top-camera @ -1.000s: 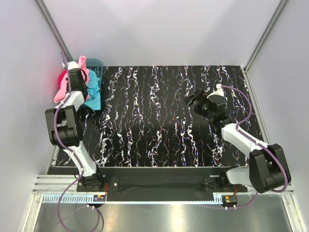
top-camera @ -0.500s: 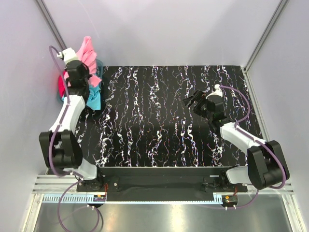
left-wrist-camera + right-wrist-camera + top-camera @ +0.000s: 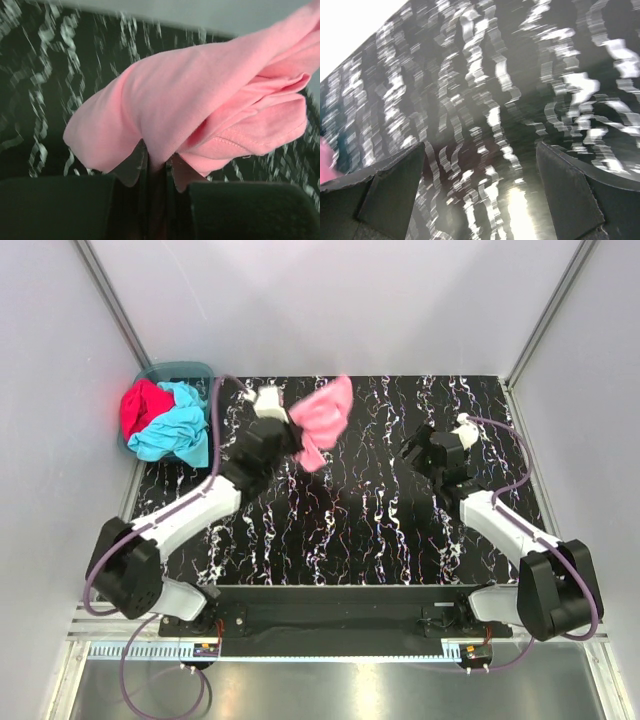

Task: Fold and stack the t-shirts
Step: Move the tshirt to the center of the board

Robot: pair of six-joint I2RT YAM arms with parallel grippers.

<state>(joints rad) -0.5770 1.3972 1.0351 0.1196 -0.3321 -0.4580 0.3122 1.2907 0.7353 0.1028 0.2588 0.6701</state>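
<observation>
A light pink t-shirt (image 3: pixel 322 418) hangs bunched in the air over the middle of the black marbled table, with my left gripper (image 3: pixel 288 436) shut on a fold of it. The left wrist view shows the pink t-shirt (image 3: pixel 200 105) pinched between the jaws of my left gripper (image 3: pixel 156 160). A turquoise t-shirt (image 3: pixel 178 430) and a crimson red t-shirt (image 3: pixel 141 406) lie crumpled together at the back left. My right gripper (image 3: pixel 412 448) hovers open over the right half of the table, nothing between its fingers (image 3: pixel 395 190).
A teal basket (image 3: pixel 183 369) sits in the back left corner under the two crumpled shirts. Grey walls close the table (image 3: pixel 350 530) on the left, back and right. The pink shirt (image 3: pixel 325 165) shows at the left edge of the right wrist view.
My left arm has swung from the basket at the back left towards the table's middle, carrying the pink t-shirt. The right gripper has shifted slightly and stays open.
</observation>
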